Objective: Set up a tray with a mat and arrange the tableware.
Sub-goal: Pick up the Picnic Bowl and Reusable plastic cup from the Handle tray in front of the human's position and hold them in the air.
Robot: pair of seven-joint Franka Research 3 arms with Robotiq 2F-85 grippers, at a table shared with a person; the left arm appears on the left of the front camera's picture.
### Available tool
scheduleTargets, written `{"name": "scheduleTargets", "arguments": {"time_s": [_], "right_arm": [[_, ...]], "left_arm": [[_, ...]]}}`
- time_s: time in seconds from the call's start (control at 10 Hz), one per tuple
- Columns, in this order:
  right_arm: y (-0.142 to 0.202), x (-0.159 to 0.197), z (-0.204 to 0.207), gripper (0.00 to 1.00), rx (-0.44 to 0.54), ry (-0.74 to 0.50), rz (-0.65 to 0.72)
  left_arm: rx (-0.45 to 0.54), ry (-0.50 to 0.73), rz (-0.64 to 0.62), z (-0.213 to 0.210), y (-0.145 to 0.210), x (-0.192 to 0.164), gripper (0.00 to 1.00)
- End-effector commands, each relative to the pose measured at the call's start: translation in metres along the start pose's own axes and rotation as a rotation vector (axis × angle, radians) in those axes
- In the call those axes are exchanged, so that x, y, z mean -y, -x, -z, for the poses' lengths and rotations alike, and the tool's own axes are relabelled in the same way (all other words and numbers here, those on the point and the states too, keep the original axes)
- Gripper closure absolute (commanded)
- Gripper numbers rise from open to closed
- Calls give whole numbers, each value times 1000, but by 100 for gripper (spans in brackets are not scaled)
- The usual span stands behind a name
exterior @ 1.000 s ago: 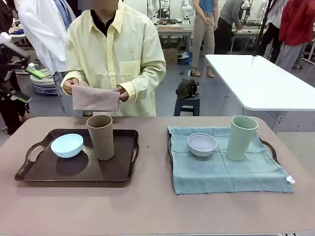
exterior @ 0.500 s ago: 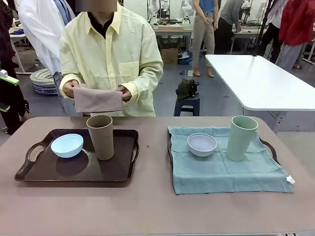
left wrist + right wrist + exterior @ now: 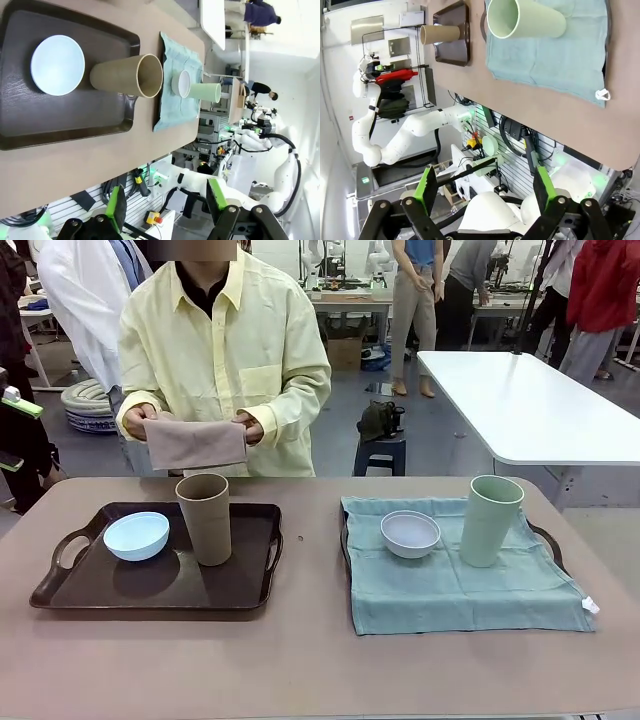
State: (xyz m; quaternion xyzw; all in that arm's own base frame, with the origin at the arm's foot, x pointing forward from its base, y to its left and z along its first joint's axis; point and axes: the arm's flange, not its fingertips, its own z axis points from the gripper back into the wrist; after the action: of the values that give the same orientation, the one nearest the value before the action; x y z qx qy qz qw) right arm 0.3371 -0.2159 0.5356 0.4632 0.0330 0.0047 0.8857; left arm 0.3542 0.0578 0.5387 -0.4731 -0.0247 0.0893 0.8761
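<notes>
A dark brown tray [image 3: 60, 590] on the left holds a pale blue bowl [image 3: 136, 536] and a tan-brown cup [image 3: 204, 518]. On the right, a teal mat [image 3: 455, 585] covers a second tray, whose handle [image 3: 548, 540] peeks out. On the mat stand a greyish-white bowl [image 3: 410, 533] and a pale green cup [image 3: 490, 520]. The person's hands hold a folded beige mat [image 3: 195, 443] above the table's far edge. My left gripper [image 3: 12, 433] hangs open and empty at the far left, well off the brown tray [image 3: 60, 125]. My right gripper [image 3: 485, 189] is open, held high, out of the front view.
The brown tabletop [image 3: 300, 660] is bare along its front edge and between the trays. A white table [image 3: 530, 410] and a stool with a bag [image 3: 382, 430] stand behind on the right, with other people farther back.
My left gripper has drawn back to the picture's left edge. The person has shifted the folded beige mat slightly; the tableware has not moved.
</notes>
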Motion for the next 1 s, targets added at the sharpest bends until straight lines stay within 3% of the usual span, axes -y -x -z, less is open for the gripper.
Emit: {"name": "scheduleTargets", "arguments": {"time_s": [0.0,0.3,0.5,0.6,0.9], "right_arm": [[-2,9,8,0,-31,-72,17],[11,45,6,0,-56,-247,81],[10,58,16,0,-67,-247,87],[13,47,13,0,-70,-203,97],[13,47,13,0,-70,-203,97]], "left_arm": [[-68,11,-43,-14,-20,-5,15],[-100,10,28,-53,-40,-30,15],[-132,22,124,-49,-45,-38,15],[-92,20,6,-48,-37,-31,15],[-92,20,6,-48,-37,-31,15]]}}
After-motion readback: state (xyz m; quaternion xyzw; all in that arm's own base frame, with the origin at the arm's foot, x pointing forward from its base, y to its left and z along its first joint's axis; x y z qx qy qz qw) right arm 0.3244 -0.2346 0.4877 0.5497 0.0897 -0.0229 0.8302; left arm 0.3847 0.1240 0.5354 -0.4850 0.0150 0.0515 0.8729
